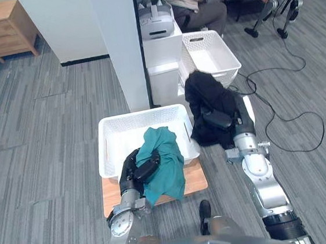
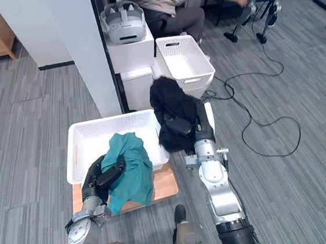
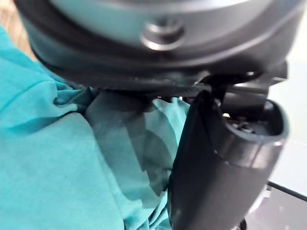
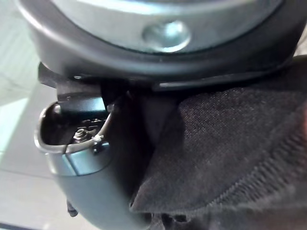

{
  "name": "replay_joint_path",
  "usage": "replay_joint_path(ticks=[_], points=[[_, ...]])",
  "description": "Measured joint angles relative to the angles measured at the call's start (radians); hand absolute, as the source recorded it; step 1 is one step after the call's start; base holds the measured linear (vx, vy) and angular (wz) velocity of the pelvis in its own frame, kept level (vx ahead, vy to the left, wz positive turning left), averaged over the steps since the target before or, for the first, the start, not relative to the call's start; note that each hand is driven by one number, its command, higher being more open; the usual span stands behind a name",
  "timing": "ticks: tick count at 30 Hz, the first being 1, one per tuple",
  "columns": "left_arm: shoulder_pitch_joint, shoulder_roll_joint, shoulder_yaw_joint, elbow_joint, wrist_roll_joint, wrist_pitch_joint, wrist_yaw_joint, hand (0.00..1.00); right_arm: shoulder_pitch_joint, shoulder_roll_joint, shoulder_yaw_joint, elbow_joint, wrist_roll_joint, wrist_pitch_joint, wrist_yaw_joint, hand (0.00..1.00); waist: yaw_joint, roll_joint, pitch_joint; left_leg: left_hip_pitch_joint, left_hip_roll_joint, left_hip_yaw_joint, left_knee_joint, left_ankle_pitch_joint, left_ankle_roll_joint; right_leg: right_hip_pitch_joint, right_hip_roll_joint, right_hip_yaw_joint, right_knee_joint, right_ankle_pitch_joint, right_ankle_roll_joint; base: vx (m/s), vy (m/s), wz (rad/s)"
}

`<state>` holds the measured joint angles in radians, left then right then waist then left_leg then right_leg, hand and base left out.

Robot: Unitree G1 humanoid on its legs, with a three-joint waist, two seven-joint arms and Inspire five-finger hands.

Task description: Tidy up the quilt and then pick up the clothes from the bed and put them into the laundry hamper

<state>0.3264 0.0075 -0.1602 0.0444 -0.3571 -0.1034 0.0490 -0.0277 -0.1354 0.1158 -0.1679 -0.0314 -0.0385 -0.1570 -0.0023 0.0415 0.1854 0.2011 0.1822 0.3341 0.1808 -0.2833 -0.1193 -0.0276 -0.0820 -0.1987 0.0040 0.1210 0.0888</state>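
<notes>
The teal garment is thin, smooth, matt cloth, creasing softly where the left hand grips it. That hand's casing is dark plastic with a dull sheen. The black garment is a coarser knit, ribbed and a little fuzzy, pinched by the right hand, whose thumb shell looks smooth and faintly glossy. The near hamper and the far basket are white perforated plastic. The board under the hamper is pale, satin wood. The floor is grey, matt and streaked like planks.
</notes>
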Motion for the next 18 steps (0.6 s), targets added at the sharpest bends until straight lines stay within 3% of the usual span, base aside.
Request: replay_joint_path(ticks=[3, 9, 14, 17, 18], points=[[0.002, 0.006, 0.0, -0.047, -0.045, -0.001, -0.016, 0.0, -0.113, -0.019, 0.119, -0.007, 0.0, -0.038, 0.027, 0.0, 0.009, -0.007, -0.011, -0.013, -0.026, -0.005, -0.013, 0.002, 0.002, 0.018, -0.013, 0.0, -0.084, 0.055, 0.009, -0.02, 0.033, -0.01], [0.066, 0.032, -0.02, -0.179, -0.163, -0.01, -0.057, 0.0, -0.186, -0.023, 0.265, 0.08, -0.003, -0.041, 0.091, 0.0, 0.038, -0.004, -0.027, -0.027, -0.049, -0.087, -0.032, 0.021, 0.02, 0.051, -0.05, -0.089, -0.084, 0.061, 0.012, -0.01, 0.013, 0.44], [0.081, 0.09, -0.04, -0.234, -0.238, -0.01, -0.102, 0.0, -0.232, -0.025, 0.251, 0.32, 0.001, -0.043, 0.102, 0.0, 0.056, 0.0, -0.035, -0.064, -0.087, -0.153, -0.031, 0.042, 0.037, 0.062, -0.094, -0.162, -0.084, 0.09, 0.016, -0.04, 0.039, 0.5], [0.114, 0.154, -0.036, -0.361, -0.32, -0.012, -0.168, 0.0, -0.233, -0.035, 0.189, 0.567, 0.006, -0.033, 0.104, 0.0, 0.077, 0.001, -0.035, -0.091, -0.125, -0.198, -0.026, 0.05, 0.048, 0.071, -0.137, -0.214, -0.084, 0.114, 0.023, -0.05, 0.082, 0.55], [0.114, 0.161, -0.03, -0.378, -0.342, -0.024, -0.186, 0.0, -0.233, -0.047, 0.187, 0.603, 0.005, -0.027, 0.102, 1.0, 0.084, 0.001, -0.035, -0.092, -0.131, -0.202, -0.026, 0.05, 0.049, 0.074, -0.143, -0.217, -0.084, 0.118, 0.019, -0.01, 0.048, 0.21]])
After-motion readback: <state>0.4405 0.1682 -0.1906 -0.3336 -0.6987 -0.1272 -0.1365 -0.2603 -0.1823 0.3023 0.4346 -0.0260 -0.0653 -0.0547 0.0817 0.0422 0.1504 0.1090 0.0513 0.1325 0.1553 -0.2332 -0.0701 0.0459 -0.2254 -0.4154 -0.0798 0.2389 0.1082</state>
